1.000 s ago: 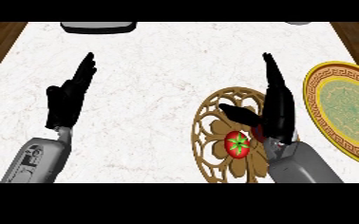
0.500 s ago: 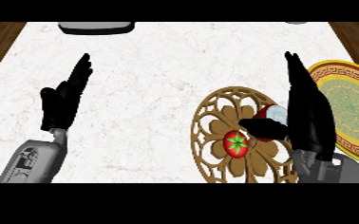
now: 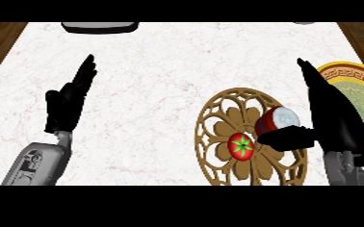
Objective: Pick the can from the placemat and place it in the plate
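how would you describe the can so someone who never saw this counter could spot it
Find the round brown openwork placemat at the right of the white marble counter. At the placemat's right edge, against the thumb of the black right hand, lies the can: red with a pale round end, tilted, unlike the red and green tomato-like ball at the placemat's middle.

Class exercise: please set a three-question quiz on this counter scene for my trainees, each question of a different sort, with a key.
1. True or false: the red can with a pale top already lies in the yellow-rimmed round plate.
2. Which hand is right beside the can? A) the left hand B) the right hand
3. Fill in: on the brown openwork round placemat, next to the can, sits a red round thing with a ____ star on top.
Key: 1 false; 2 B; 3 green.
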Available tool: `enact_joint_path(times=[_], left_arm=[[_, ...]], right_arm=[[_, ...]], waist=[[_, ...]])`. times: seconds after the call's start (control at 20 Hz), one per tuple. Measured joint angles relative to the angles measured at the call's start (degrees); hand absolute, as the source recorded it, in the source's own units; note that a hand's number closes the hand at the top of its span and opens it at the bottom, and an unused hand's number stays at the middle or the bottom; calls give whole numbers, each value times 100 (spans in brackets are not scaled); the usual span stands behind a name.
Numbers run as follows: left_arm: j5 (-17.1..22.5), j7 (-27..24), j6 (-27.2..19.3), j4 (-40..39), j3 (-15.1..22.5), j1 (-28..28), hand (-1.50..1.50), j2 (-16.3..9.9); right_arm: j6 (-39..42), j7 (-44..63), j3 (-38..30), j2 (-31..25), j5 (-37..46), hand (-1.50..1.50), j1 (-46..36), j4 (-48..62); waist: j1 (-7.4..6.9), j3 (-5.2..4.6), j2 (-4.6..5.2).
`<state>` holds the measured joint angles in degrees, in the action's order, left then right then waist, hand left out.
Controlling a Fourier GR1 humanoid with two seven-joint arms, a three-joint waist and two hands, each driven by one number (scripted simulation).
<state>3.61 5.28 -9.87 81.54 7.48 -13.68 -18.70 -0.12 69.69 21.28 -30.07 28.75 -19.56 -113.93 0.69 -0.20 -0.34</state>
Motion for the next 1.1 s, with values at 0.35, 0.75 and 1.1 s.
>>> enact_joint_path(times=[0.35, 0.75, 1.1], left_arm=[[-83, -50, 39, -144, 41, -100, 0, 128], [-74, -95, 150, -59, -68, -26, 0, 74], [-166, -17, 121, -128, -110, -140, 0, 192]], right_arm=[[422, 41, -229, 31, -446, -150, -123, 237], [689, -120, -195, 117, -581, -150, 206, 721], [826, -324, -261, 264, -576, -150, 382, 1081]], waist=[[-43, 7, 22], [-75, 12, 27], [-69, 16, 32]])
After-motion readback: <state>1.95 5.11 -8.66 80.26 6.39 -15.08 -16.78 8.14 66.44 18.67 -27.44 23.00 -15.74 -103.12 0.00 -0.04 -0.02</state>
